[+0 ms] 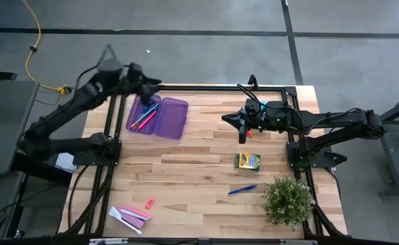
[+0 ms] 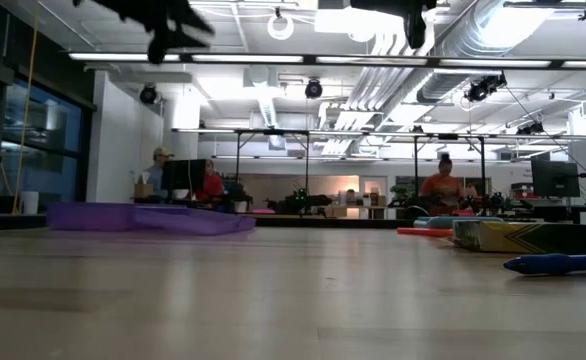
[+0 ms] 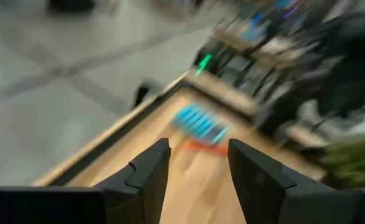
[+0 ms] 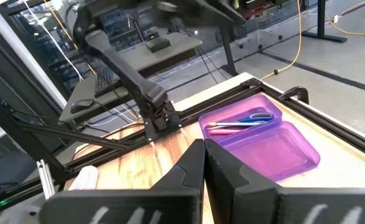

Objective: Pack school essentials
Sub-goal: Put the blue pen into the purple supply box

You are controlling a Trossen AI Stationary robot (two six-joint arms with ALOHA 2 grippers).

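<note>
Crayon box [image 1: 248, 161] nr plant [image 1: 289, 200], blue pen [image 1: 242, 190] betw, purple case [image 1: 157, 116] far off

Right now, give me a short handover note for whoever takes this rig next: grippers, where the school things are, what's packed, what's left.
Left gripper: open, empty, raised over the far end of the purple case.
Right gripper: shut, holding nothing, hovering mid-table near the far edge.
Packed: a pink marker and a blue piece lie in the case's left half; the right half looks empty.
Left on the table: red pencil, crayon box, blue pen, small pink piece, and other stationery at the near left.
The plant stays.
</note>
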